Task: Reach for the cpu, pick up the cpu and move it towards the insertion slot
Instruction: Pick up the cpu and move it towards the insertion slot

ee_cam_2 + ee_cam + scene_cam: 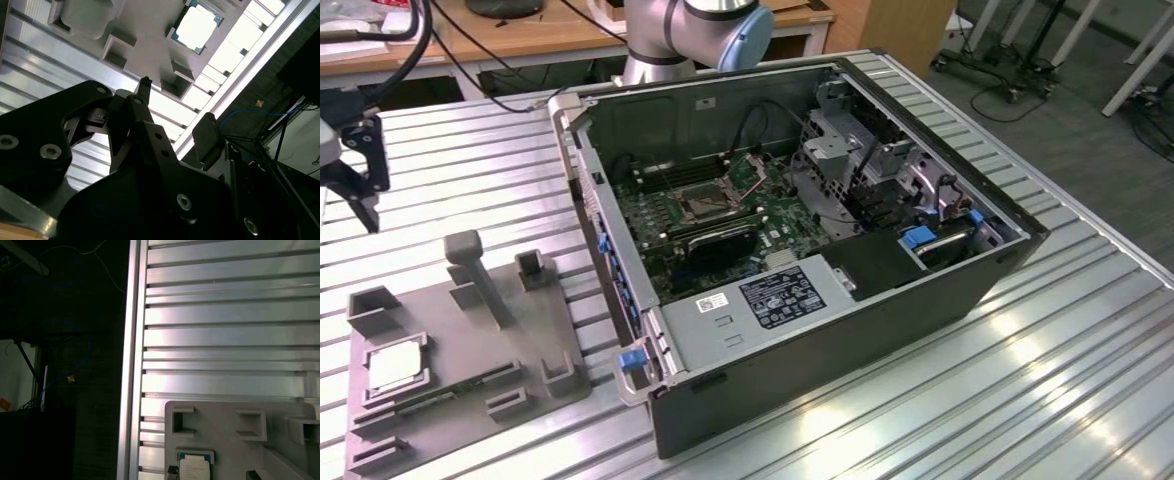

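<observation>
Aluminium slatted table (1067, 340), wooden desk (560, 35) behind — jaws wide, empty, apart from cpu (395, 366)

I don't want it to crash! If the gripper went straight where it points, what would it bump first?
Probably the grey fixture plate, near the cpu; depth is hard to judge.

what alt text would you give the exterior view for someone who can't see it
An open computer case lies on a slatted metal table, its motherboard's insertion slot exposed. At the exterior view's left, the cpu sits in a grey fixture plate, and the gripper hangs above the table beyond the plate, away from the cpu.
</observation>
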`<action>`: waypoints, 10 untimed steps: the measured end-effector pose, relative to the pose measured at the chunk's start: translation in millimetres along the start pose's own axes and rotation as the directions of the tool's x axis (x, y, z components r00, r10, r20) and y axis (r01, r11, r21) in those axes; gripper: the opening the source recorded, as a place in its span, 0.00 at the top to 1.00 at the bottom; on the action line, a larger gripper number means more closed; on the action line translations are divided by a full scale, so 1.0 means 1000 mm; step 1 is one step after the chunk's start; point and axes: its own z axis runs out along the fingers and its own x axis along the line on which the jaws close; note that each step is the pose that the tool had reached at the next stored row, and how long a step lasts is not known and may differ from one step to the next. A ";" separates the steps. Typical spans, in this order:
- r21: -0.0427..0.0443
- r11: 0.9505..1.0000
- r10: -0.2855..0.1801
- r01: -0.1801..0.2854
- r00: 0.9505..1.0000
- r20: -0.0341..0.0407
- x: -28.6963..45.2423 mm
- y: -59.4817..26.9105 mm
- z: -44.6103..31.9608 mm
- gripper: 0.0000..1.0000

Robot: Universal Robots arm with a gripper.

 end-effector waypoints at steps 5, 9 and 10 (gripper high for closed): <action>0.000 1.000 0.000 0.000 1.000 0.000 0.0000 -0.0001 0.0018 0.38; 0.000 1.000 0.000 0.000 1.000 0.000 0.0000 -0.0002 0.0041 0.32; 0.000 1.000 0.000 0.000 1.000 0.000 -0.0001 -0.0003 0.0052 0.32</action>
